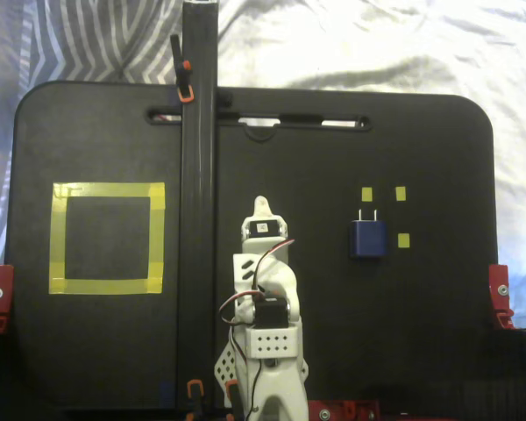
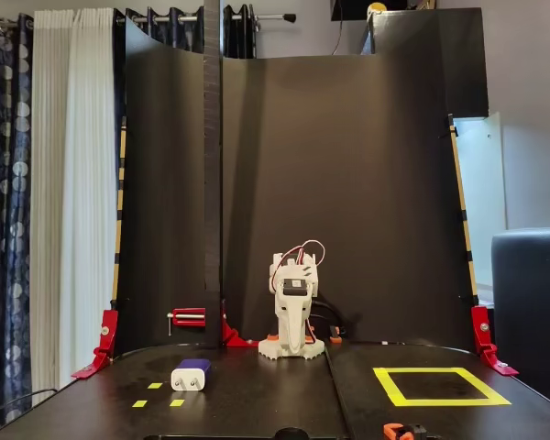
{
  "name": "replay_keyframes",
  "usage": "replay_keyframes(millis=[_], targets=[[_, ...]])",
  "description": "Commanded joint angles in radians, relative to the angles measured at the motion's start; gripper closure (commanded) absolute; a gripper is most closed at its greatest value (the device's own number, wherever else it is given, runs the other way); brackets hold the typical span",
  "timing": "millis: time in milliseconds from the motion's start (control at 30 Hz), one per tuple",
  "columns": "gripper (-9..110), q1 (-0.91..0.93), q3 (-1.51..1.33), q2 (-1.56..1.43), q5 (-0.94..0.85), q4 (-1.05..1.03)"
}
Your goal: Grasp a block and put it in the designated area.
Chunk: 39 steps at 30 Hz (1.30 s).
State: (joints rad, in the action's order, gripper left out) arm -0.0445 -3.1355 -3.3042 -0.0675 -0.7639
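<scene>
The dark navy block lies flat on the black board, its two metal prongs pointing to the far edge. In a fixed view from the front it shows at the left, with its white face toward the camera. The designated area is a yellow tape square at the left, and it shows at the right in the front view. My gripper is folded in over the arm's base at the board's middle, fingers together and empty. It is well apart from the block and from the square.
Three tiny yellow tape squares lie around the block. A long black strip with orange clamps lies flat between the arm and the yellow square. Red clamps hold the board's sides. The white arm stands before a black backdrop.
</scene>
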Motion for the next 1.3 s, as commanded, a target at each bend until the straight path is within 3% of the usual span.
replay_keyframes(millis=[0,1000,1267], targets=[[102,0.006,-0.006,-0.005,-0.002,0.000],[101,0.000,-0.006,-0.005,-0.005,0.000],[102,0.005,0.000,0.051,-0.067,0.089]])
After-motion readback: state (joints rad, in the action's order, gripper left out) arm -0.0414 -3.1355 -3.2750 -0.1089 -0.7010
